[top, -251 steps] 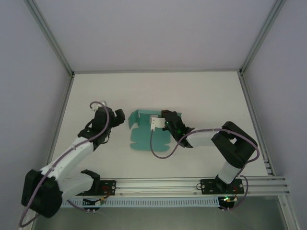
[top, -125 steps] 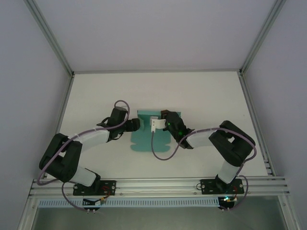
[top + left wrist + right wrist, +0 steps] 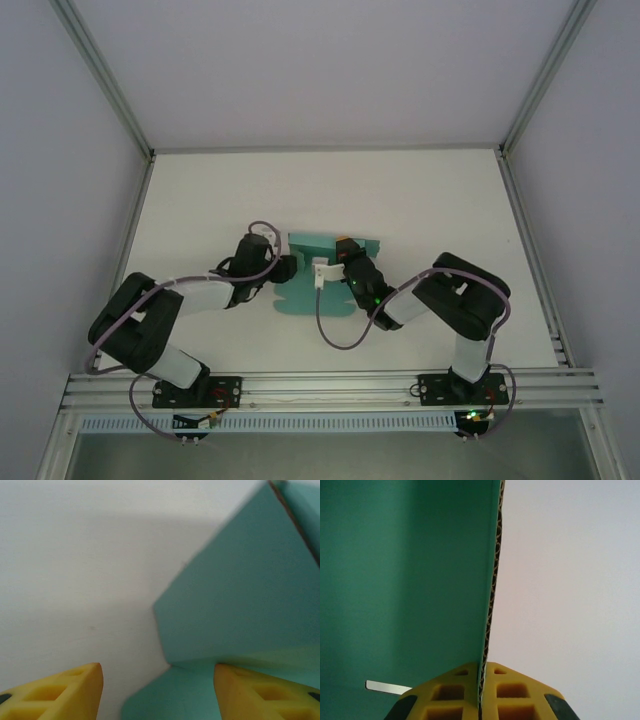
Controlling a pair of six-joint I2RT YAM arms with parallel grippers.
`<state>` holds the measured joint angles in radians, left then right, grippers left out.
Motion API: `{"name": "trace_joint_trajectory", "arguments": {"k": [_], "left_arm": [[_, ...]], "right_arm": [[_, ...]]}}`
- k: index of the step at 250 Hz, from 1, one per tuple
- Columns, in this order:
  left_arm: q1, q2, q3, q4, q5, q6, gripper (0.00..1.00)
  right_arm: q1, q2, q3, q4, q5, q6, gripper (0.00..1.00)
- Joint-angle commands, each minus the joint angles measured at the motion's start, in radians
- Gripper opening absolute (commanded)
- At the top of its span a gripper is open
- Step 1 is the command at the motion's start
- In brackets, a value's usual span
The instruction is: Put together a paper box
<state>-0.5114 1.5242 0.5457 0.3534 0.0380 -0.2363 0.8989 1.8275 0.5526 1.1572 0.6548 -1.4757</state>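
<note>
The paper box point(image 3: 300, 298) is a teal card sheet lying mid-table, partly folded, with a flap standing along its far edge. My left gripper point(image 3: 287, 268) is at the sheet's left edge. In the left wrist view it point(image 3: 157, 672) is open, and its yellow fingers point(image 3: 75, 692) straddle the fold between a raised teal flap point(image 3: 240, 595) and the flat card. My right gripper point(image 3: 343, 260) sits over the sheet's far middle. In the right wrist view it point(image 3: 483, 667) is shut on the corrugated edge of an upright teal panel point(image 3: 405, 580).
The white table point(image 3: 450, 220) is bounded by pale walls and aluminium frame posts point(image 3: 120, 110). A metal rail point(image 3: 330, 385) carrying both arm bases runs along the near edge. A purple cable loop point(image 3: 335, 335) hangs from the right arm beside the sheet.
My left arm swung right and stretched low across the table, bringing its gripper to the sheet's left edge. My right arm drew its elbow in, still holding the card.
</note>
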Motion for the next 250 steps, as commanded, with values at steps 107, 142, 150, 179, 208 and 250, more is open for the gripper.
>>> {"name": "trace_joint_trajectory", "arguments": {"k": [107, 142, 150, 179, 208, 250], "left_arm": [[-0.032, 0.058, 0.073, 0.181, -0.096, 0.151, 0.37], [-0.032, 0.076, 0.106, 0.175, -0.102, 0.144, 0.32], [-0.035, 0.078, 0.113, 0.171, -0.101, 0.144, 0.31], [-0.035, 0.100, 0.121, 0.233, -0.108, 0.125, 0.23], [-0.035, 0.125, 0.161, 0.236, -0.089, 0.127, 0.14], [-0.036, 0.140, 0.175, 0.301, -0.095, 0.110, 0.06]], "right_arm": [[0.019, -0.035, 0.024, -0.480, -0.114, 0.129, 0.00], [0.019, -0.035, 0.044, -0.545, -0.124, 0.162, 0.00], [0.019, -0.037, 0.044, -0.549, -0.125, 0.167, 0.00], [0.017, -0.049, 0.048, -0.577, -0.134, 0.187, 0.00], [0.016, -0.064, 0.059, -0.632, -0.152, 0.222, 0.00], [0.014, -0.053, 0.068, -0.642, -0.152, 0.232, 0.00]]}}
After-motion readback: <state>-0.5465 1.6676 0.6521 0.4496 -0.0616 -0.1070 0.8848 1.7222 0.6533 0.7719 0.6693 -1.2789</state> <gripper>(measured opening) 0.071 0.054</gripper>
